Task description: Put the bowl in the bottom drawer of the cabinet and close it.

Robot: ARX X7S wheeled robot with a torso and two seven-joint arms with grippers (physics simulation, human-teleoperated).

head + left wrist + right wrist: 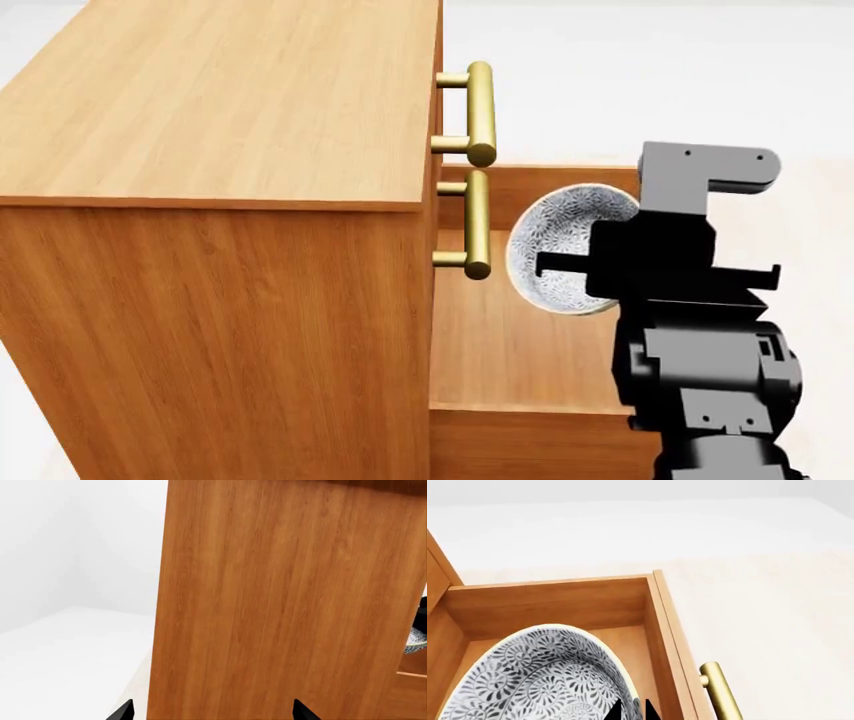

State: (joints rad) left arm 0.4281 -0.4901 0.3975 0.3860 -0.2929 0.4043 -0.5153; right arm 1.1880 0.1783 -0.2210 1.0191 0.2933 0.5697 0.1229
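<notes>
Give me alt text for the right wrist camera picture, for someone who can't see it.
A grey-blue patterned bowl sits between the tips of the right tool, above the open bottom drawer of an orange-brown wooden cabinet. The drawer's brass handle shows beside its front panel, with pale floor beyond.

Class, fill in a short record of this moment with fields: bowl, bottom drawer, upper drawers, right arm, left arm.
bowl: patterned bowl tilted over the open drawer, in the right gripper, fingers pinching its rim
bottom drawer: bottom drawer pulled out of the cabinet
upper drawers: both shut, brass handles protruding
right arm: over the drawer
left arm: left gripper facing the cabinet side, fingers spread, holding nothing
</notes>
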